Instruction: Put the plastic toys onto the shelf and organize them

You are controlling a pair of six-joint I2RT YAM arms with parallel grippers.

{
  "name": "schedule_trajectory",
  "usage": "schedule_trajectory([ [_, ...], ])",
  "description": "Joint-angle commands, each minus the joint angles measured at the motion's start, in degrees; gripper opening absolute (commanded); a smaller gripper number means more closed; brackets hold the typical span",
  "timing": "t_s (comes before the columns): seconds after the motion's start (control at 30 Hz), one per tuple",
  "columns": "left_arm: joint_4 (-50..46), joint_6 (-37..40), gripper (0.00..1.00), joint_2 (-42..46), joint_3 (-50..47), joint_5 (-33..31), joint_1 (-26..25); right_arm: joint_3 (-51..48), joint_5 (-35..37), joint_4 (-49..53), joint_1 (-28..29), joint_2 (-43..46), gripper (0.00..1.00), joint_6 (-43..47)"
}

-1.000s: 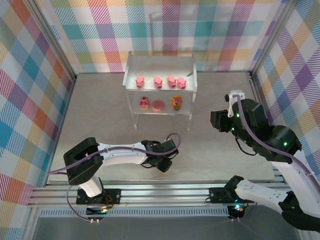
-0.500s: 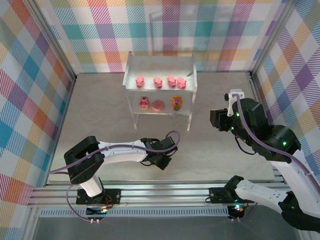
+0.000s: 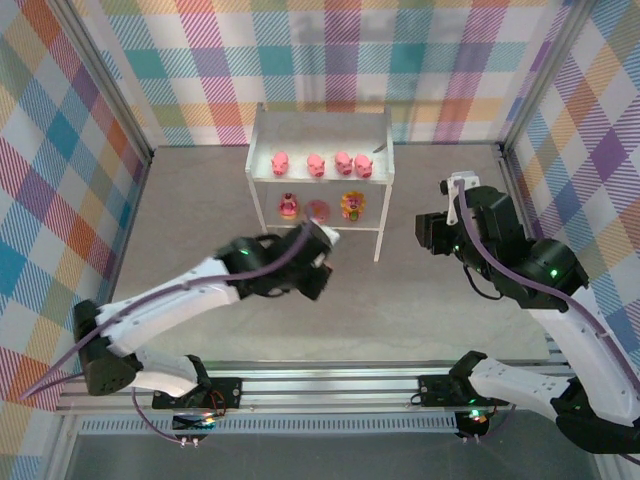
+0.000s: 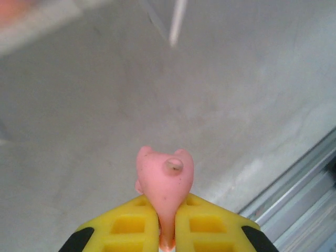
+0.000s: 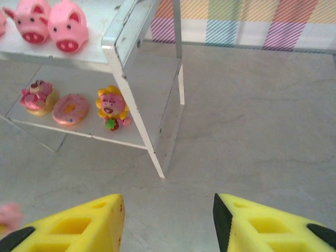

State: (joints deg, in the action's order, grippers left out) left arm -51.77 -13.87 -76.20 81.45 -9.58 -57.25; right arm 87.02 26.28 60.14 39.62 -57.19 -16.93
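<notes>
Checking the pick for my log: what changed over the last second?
The left gripper shut on the pink toy and swung forward toward the shelf. The right gripper edged slightly farther away, open. The shelved toys stayed put.

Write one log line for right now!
left hand: shut on pink pig | right hand: open, empty | shelf: four pigs on top, three toys below

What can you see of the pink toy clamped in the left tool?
The pink toy looks like smooth, matte plastic. Its top is rounded, with two lobes and a small round dimple; it narrows downward into a thin part pinched between the yellow fingers of the left tool. Only those fingers touch it; the grey table lies behind. Which figure it is, I cannot tell.
</notes>
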Motion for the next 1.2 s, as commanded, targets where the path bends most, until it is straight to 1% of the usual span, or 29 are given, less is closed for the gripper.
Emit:
schedule_trajectory([
  [0.0,-12.44,3.9,0.11,4.7,11.41,-8.1,3.27,1.6,-1.65,-2.38,-0.73,-0.63,0.49,1.81],
  [0.1,-15.73,7.36,0.11,3.68,19.87,-12.8,5.35,1.4,-2.92,-3.43,-1.16,-1.05,0.49,2.16],
  [0.17,-14.58,9.81,0.12,2.71,23.91,-13.54,6.62,1.22,-3.87,-4.23,-1.45,-1.3,0.49,2.25],
  [0.3,-13.06,12.09,0.12,-1.2,29.84,-9.46,9.68,1.89,-5.63,-5.05,-1.86,-2.03,0.49,2.78],
  [0.4,-12.88,12.43,0.13,-4.99,33.93,-5.77,11.18,2.58,-6.99,-5.78,-2.06,-2.86,0.49,3.21],
  [0.5,-13.61,12.11,0.13,-8.91,37.67,-3.96,12.64,3.66,-8.47,-6.42,-2.82,-4.12,0.49,3.81],
  [0.63,-13.42,10.13,0.13,-12.21,39.59,-2.55,13.3,6.55,-11.35,-6.18,-5.7,-7.37,0.49,4.27],
  [0.73,-14.47,9.35,0.13,-13.77,41.27,-3.41,13.39,7.94,-14.64,-6.93,-9.1,-8.79,0.5,4.97],
  [0.93,-15.11,8.91,0.13,-15.64,43.55,-4.62,13.98,7.29,-22.12,-9.75,-16.16,-8.86,0.5,5.18],
  [1.17,-15.52,8.61,0.13,-18.43,45.2,-5.52,15.1,5.84,-26.61,-10.79,-20.29,-9.09,0.5,5.44],
])
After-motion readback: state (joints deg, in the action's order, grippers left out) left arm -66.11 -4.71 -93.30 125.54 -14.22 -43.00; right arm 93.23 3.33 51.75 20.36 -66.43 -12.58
